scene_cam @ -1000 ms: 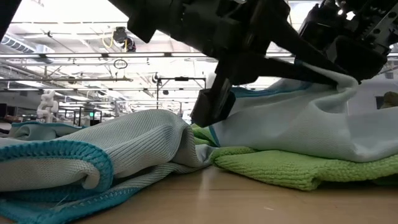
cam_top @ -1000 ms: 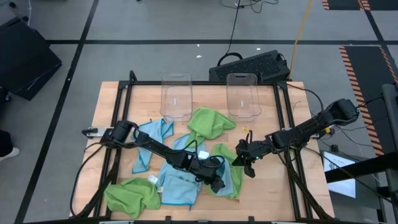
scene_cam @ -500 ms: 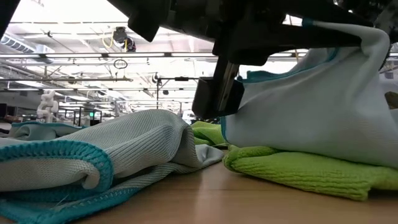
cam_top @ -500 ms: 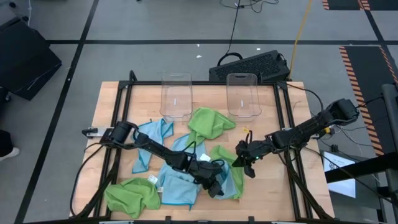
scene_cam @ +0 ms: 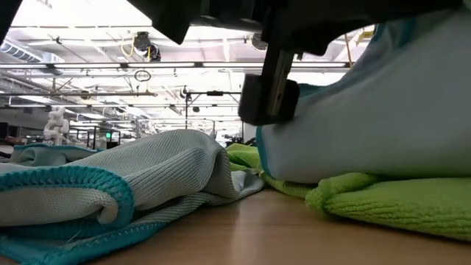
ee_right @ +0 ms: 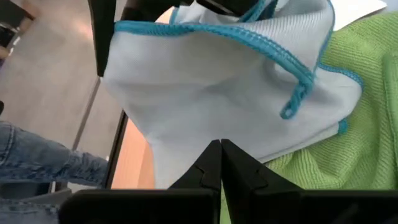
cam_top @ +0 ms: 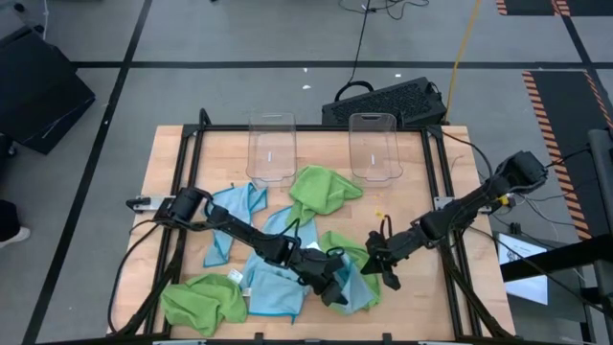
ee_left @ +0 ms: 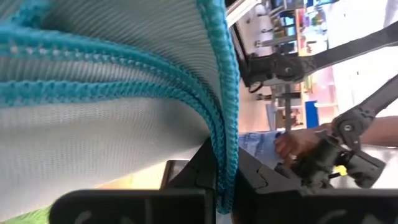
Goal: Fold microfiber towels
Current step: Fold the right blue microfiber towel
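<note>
Low and centre in the high view, the left gripper (cam_top: 335,290) pinches the light blue towel (cam_top: 356,287), hanging between its shut jaws.

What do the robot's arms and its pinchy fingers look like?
Both arms are dark, thin and jointed, with black cables trailing off them. The left gripper and right gripper each end in two flat black fingers with angled tips.

The light blue towel (scene_cam: 383,110) runs off the low view's right edge and top, so its full shape is anyone's guess. It also blocks most of the lime green towel (scene_cam: 397,210) underneath.
</note>
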